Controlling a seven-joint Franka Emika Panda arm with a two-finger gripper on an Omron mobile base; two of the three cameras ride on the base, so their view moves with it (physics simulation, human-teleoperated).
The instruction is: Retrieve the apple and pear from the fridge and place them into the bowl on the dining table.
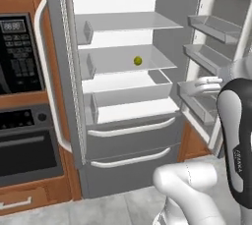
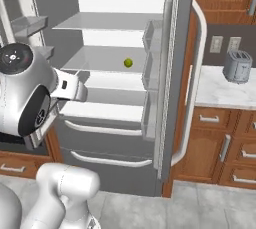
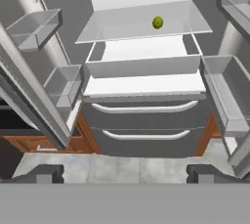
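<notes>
- I have the fridge [image 1: 128, 121] in front of me with both doors swung wide, its white shelved interior fully exposed and the two grey lower drawers with curved white handles shut.
- The pear [image 1: 138, 61] sits alone on the middle shelf, toward that shelf's right half and back from its front edge; from the right base view it is the yellow-green fruit [image 2: 128, 62] near the shelf's right side, and the hand view puts it [image 3: 157, 22] high up, on the same shelf.
- I see no red fruit on any of the shelves that I can make out.
- The gripper [image 3: 125, 171] is wide open and holds nothing; its two dark finger tips [image 3: 46, 173] stand far apart at the bottom of the hand view, aimed at the drawers, well short of the shelves.
- In the left base view the arm's hand reaches in beside the right door's bins.
- Left of the fridge I see a black built-in oven [image 1: 22, 121] set in wooden cabinetry.
- Right of the fridge, a marble-topped counter [image 2: 220, 93] carries a grey toaster [image 2: 237, 66] at its back edge, under a wall outlet, with wooden drawers below.
- The floor is pale grey tile.
</notes>
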